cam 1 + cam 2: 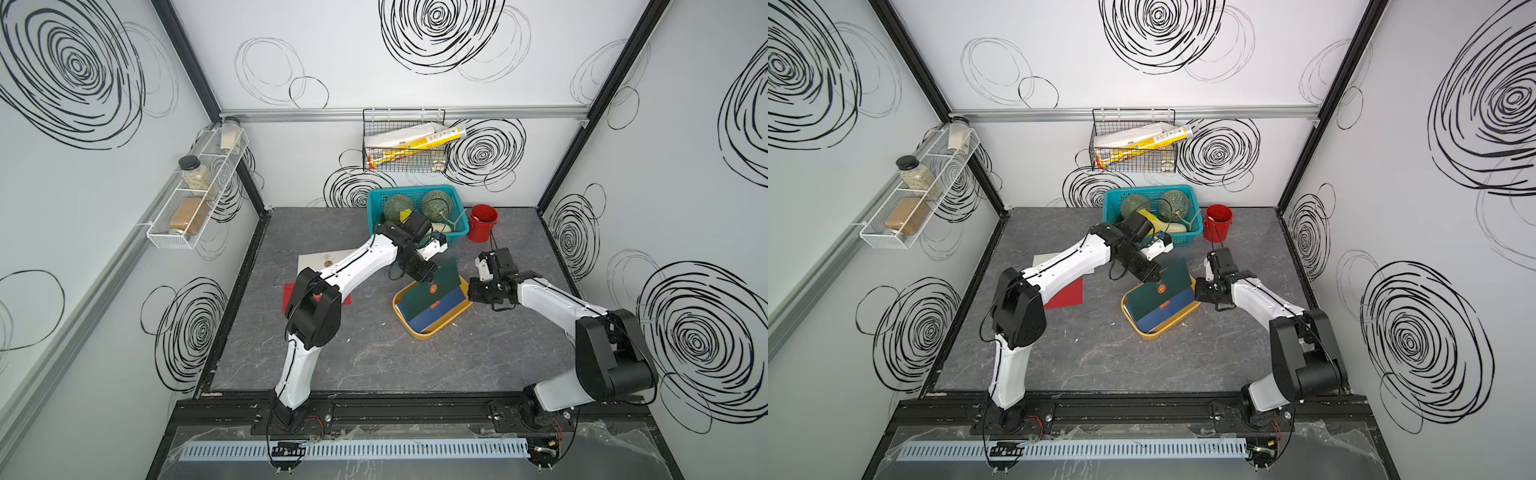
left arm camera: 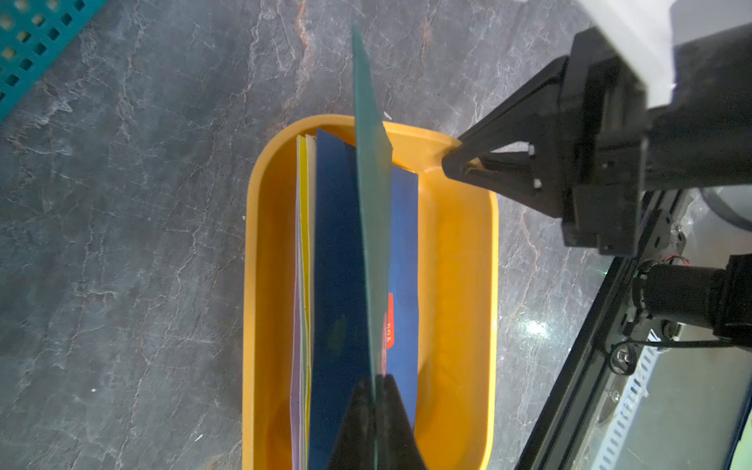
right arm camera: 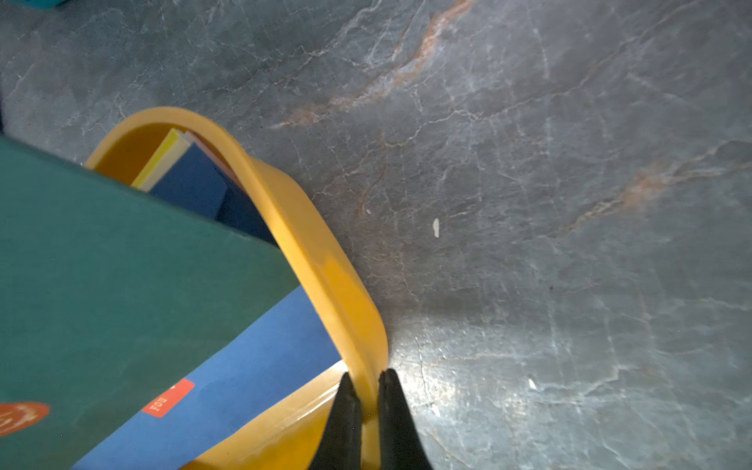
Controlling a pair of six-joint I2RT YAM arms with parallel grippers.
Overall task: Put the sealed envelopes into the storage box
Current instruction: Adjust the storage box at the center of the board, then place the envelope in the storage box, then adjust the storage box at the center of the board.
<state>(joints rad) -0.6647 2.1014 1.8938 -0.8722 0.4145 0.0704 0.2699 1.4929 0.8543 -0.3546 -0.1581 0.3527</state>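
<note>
Dark green envelope [image 2: 372,183] hangs pinched in left claw [image 2: 376,382]; right claw [image 3: 368,378] clamps storage box [image 3: 309,252] rim.

The left arm [image 1: 361,255] stretches far forward with its wrist tipped down. The left gripper [image 2: 376,384] is pinched tight on the dark green envelope [image 2: 372,203], which stands edge-on between its fingers. The right arm [image 1: 552,299] bends inward and low. The right gripper [image 3: 365,376] clamps the storage box [image 3: 309,244] rim, one finger inside the wall and one outside.
</note>
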